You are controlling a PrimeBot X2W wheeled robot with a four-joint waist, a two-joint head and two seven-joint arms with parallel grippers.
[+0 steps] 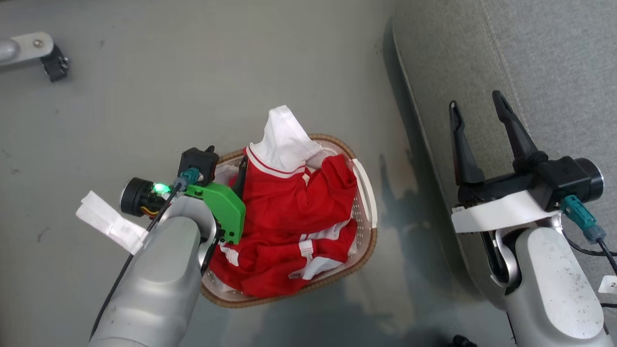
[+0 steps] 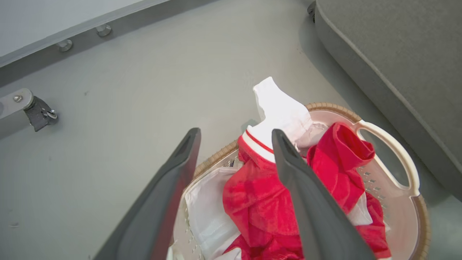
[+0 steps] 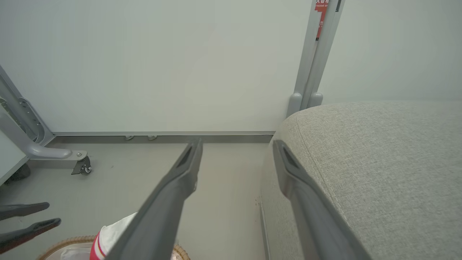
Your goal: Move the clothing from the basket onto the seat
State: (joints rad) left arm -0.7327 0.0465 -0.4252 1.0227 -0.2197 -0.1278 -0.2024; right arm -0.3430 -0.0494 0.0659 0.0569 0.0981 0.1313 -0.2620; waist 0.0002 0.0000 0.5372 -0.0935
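Head view first: the basket (image 1: 368,241) sits on the floor (image 1: 144,96) near the seat's (image 1: 530,58) left edge, and the clothing (image 1: 289,207) is heaped inside it, red folds with white bands, nothing on the cushion that I can see. My left gripper (image 1: 234,180) hangs over the basket's left rim, mostly tucked under my own wrist here, while my right gripper (image 1: 475,100) stands spread wide over the seat's edge, holding nothing. Down my left wrist: left gripper (image 2: 235,133) wide apart and empty, the near rim and the red pile (image 2: 260,202) showing between the fingers, a white flap (image 2: 278,104) poking up at the far rim. Along my right wrist: right gripper (image 3: 237,142) open, one finger over the floor, the other in front of the seat (image 3: 379,162), with the basket rim (image 3: 72,242) at the bottom left. So I reckon this is the reach for the first garment. Next I need to drop the left gripper into a thick red fold, close, lift clear of the rim, then swing across to the cushion.
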